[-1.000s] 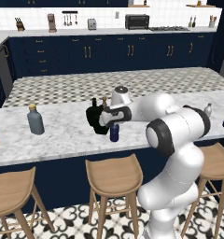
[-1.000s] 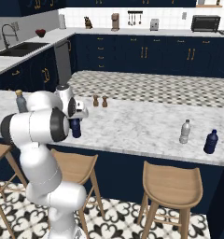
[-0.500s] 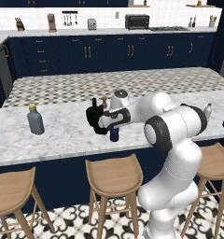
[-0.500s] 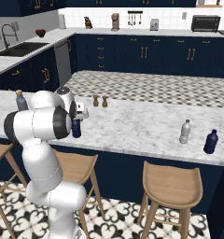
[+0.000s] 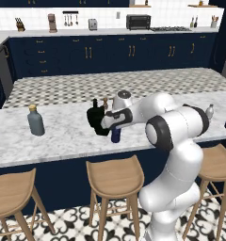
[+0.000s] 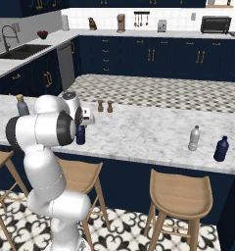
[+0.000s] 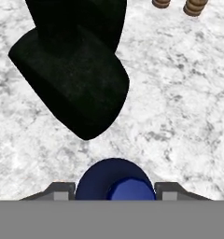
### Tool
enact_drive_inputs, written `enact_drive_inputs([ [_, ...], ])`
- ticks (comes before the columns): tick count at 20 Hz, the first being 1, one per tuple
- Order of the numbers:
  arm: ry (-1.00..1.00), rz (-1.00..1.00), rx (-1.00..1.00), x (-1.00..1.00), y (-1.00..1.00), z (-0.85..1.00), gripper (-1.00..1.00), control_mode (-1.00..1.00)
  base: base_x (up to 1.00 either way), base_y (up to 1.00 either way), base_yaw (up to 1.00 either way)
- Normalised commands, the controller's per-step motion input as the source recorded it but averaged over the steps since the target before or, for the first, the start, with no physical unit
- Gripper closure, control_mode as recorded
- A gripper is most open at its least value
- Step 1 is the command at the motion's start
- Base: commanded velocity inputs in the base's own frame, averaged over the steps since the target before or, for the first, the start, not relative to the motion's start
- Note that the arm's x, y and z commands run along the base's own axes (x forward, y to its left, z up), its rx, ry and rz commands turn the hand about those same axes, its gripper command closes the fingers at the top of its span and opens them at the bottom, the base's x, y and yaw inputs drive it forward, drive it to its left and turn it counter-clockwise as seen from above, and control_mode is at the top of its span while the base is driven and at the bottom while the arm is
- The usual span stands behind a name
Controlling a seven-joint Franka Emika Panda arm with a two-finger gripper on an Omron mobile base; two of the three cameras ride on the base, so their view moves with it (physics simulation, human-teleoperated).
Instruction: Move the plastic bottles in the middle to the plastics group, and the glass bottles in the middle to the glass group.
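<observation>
— Where is the navy plastic bottle (image 5: 116, 136)?

— Upright on the marble tabletop (image 5: 72, 136), near the front edge, just in front of the two black glass bottles (image 5: 97, 120). The hand view looks down on its rounded cap, with a grey finger (image 7: 60, 190) close on either side.

— So the gripper (image 5: 111, 123) holds it?

— The fingers flank the cap closely, but I cannot tell if they press on it.

— And the groups?

— From the navy bottle, the tall grey-blue bottle with the tan cap (image 5: 35, 121) stands well to the left along the tabletop, and the small silver-grey bottle (image 6: 194, 138) and dark blue bottle (image 6: 221, 149) stand far to the right.
</observation>
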Motion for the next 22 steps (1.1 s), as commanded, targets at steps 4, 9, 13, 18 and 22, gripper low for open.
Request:
enact_drive_inputs([
  [4, -0.04, 0.05, 0.0, -0.06, -0.09, -0.16, 1.0, -1.0, 0.0, 0.0, 0.0],
  [9, -0.03, 0.03, 0.0, -0.36, -0.18, 0.34, 1.0, -1.0, 0.0, 0.0, 0.0],
  [13, -0.14, 0.0, 0.02, -0.52, -0.47, 0.57, 1.0, -1.0, 0.0, 0.0, 0.0],
  [18, -0.06, 0.0, 0.0, -0.52, -0.51, 0.59, 1.0, -1.0, 0.0, 0.0, 0.0],
  [22, -0.03, -0.03, 0.0, -0.56, -0.66, 0.37, 1.0, -1.0, 0.0, 0.0, 0.0],
])
